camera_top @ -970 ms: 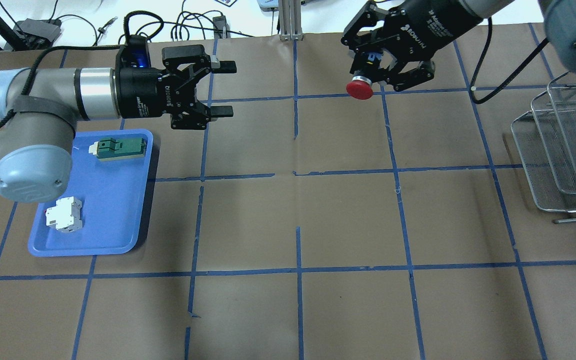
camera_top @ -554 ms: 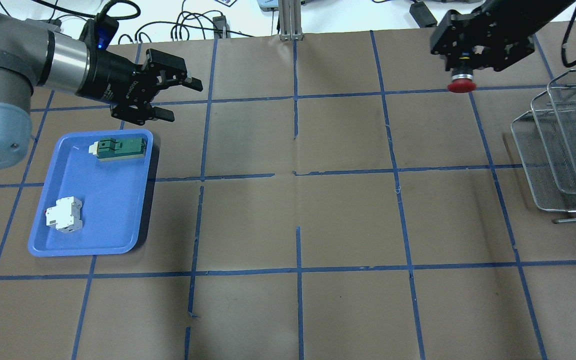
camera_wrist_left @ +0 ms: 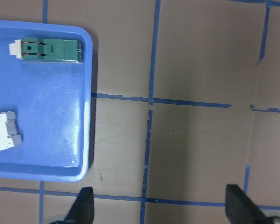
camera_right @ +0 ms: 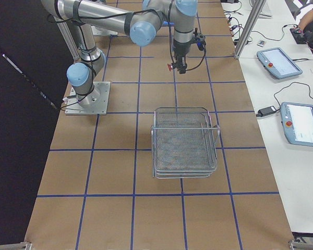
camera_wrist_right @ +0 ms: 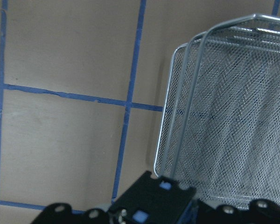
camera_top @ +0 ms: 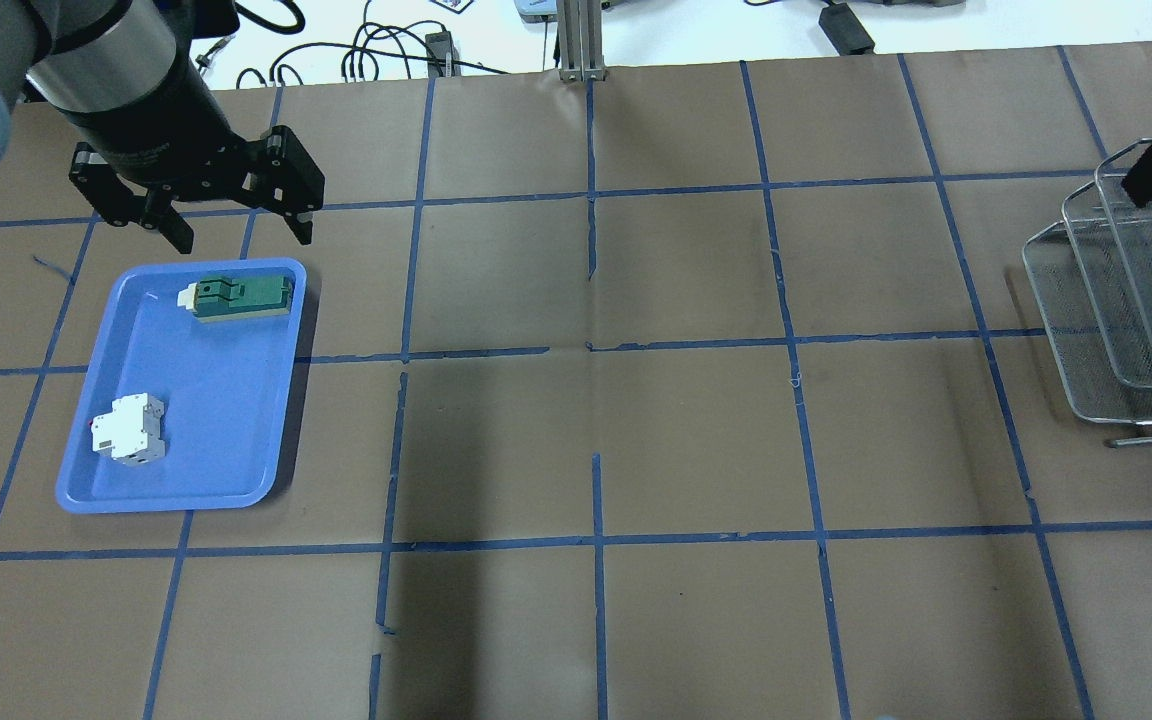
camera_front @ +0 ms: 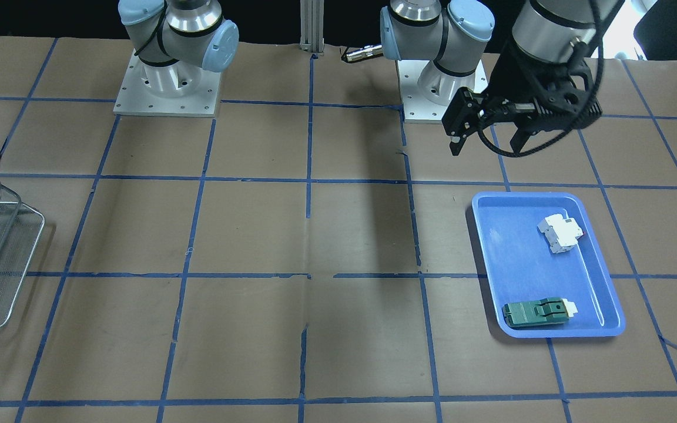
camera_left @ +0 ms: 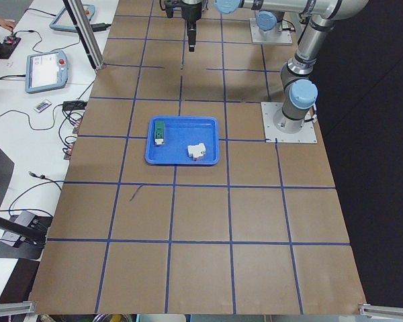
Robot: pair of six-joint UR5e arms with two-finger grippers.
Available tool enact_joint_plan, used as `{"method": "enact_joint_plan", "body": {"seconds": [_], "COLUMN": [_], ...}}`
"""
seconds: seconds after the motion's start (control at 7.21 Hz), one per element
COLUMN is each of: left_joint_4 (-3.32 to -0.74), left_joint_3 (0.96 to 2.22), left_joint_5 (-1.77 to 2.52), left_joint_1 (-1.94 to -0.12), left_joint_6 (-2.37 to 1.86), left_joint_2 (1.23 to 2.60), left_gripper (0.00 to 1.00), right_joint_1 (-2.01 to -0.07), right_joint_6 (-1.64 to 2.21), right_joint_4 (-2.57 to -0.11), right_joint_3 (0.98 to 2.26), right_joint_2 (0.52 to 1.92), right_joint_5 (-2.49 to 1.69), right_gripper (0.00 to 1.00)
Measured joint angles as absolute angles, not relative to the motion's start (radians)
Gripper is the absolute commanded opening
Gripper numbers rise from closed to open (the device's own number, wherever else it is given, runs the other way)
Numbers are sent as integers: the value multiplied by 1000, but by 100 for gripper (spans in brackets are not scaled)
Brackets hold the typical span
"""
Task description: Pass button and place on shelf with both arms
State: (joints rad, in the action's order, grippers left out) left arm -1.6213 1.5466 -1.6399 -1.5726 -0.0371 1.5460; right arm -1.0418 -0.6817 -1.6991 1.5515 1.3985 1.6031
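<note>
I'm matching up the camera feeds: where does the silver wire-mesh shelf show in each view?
Exterior front-facing: silver wire-mesh shelf at the left edge, cut off.
Overhead exterior: shelf at the right edge, cut off.
Exterior left: not in it.
Exterior right: shelf at the centre, whole.
Left wrist-mounted: not in it.
Right wrist-mounted: shelf fills the right half.
Shared landmark: blue tape grid on brown paper, in every view.

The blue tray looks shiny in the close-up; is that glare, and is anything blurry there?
Left wrist view: yes, a pale sheen streaks the floor and right rim of the blue tray; the fingers of the left gripper at the bottom edge look soft, out of focus. Overhead view: soft grey shadows mottle the table, no hard glare.
</note>
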Motion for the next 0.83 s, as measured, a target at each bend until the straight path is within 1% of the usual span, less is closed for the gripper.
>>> {"method": "enact_joint_plan", "body": {"seconds": [0.14,0.28,0.42,0.55,0.83], "left_joint_4": [-1630,-1632,-1634,-1635,-1637], "left_joint_3": [1559,1565,1562,1555,1546], "left_joint_5": [-1646,-1621,-1586,-1567,-1540], "left_joint_1": [-1571,-1562,-1546,-1522,-1487], "left_joint_6": [-10,4,11,16,18], "left_joint_2": [1541,1539,1539,1539,1541], "left_gripper": [100,100,100,100,100], "right_joint_1": [-999,-967,-946,-934,-930], "right_joint_6": [-711,-731,-751,-764,-764], "right_joint_4": [-1737,-1768,-1798,-1825,-1823], "right_joint_3": [1554,1555,1555,1555,1547], "right_joint_2": [1338,1297,1271,1253,1254], "right_joint_5": [1603,1602,1601,1598,1593], "right_gripper": [30,59,92,100,100]}}
